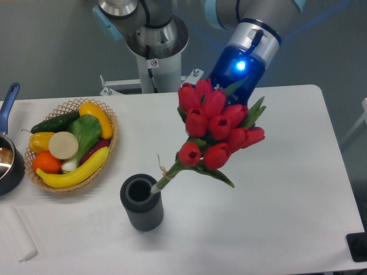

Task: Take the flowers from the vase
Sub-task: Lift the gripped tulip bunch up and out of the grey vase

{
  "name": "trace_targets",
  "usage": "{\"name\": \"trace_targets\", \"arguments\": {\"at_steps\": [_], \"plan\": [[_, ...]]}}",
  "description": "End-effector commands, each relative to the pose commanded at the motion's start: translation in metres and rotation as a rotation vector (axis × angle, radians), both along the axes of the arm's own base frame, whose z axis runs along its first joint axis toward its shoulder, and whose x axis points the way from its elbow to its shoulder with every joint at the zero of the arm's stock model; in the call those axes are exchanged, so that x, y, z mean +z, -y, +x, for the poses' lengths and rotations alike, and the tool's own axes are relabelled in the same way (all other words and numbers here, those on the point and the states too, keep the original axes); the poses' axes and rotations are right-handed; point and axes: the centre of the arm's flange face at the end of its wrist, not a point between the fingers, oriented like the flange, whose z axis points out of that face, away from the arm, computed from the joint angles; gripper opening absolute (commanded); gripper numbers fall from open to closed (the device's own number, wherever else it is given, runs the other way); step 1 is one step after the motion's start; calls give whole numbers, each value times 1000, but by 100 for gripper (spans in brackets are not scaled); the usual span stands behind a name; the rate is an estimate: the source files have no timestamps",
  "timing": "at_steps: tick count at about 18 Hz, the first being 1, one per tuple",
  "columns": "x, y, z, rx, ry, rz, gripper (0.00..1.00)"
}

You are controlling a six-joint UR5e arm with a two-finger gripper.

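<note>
The flowers (218, 129), a bunch of red tulips with green leaves, hang tilted in the air above the table's middle. Their tied stems slant down to the left, and the stem end (157, 184) sits right at the vase's right rim. The vase (142, 211), dark grey and ribbed, stands upright at the front, its mouth otherwise empty. My gripper (225, 112) comes down from the back right behind the blooms, with a blue light on its body. The tulips hide its fingers, but the bunch hangs from it.
A wicker basket (113, 133) of fruit and vegetables sits at the left. A blue-handled pot (8, 163) is at the left edge. A white folded cloth (17, 234) lies at the front left. The robot base (155, 48) stands behind the table.
</note>
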Motion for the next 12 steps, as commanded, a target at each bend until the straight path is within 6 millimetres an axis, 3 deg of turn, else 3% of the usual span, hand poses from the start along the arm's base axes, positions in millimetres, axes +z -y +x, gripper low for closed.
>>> {"name": "trace_targets", "arguments": {"at_steps": [7, 12], "plan": [[-29, 29, -65, 22, -106, -3, 28], [-32, 39, -71, 39, -103, -4, 28]]}}
